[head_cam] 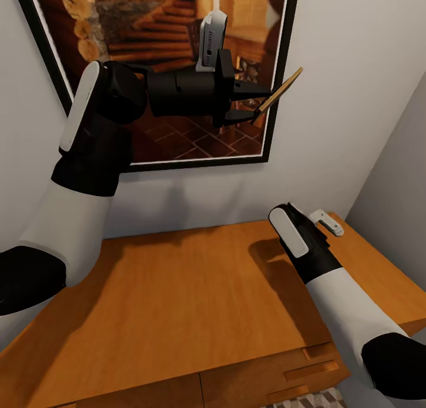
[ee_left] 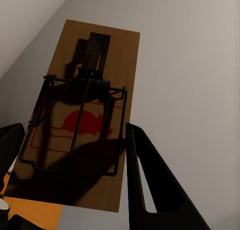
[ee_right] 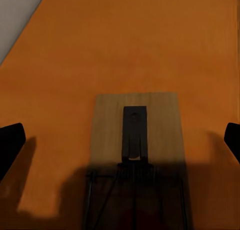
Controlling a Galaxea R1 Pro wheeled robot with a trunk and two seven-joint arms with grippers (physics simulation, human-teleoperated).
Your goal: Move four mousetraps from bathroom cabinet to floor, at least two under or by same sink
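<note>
My left gripper (head_cam: 257, 103) is raised in front of the wall and is shut on one mousetrap (head_cam: 279, 93), a thin tan board held edge-on and tilted. In the left wrist view that mousetrap (ee_left: 87, 115) shows its dark wire spring and red print between the fingers (ee_left: 150, 185). My right arm (head_cam: 299, 239) reaches down over the orange-brown cabinet (head_cam: 177, 301). Its gripper (ee_right: 122, 140) is open, its fingertips wide apart either side of a second mousetrap (ee_right: 135, 117) lying flat on the cabinet top (ee_right: 125, 39).
A large framed picture (head_cam: 165, 41) hangs on the white wall behind my left arm. A grey side wall (head_cam: 396, 177) closes the right end of the cabinet. Drawer fronts with slim handles (head_cam: 310, 369) show below, and a sliver of patterned floor (head_cam: 313, 399).
</note>
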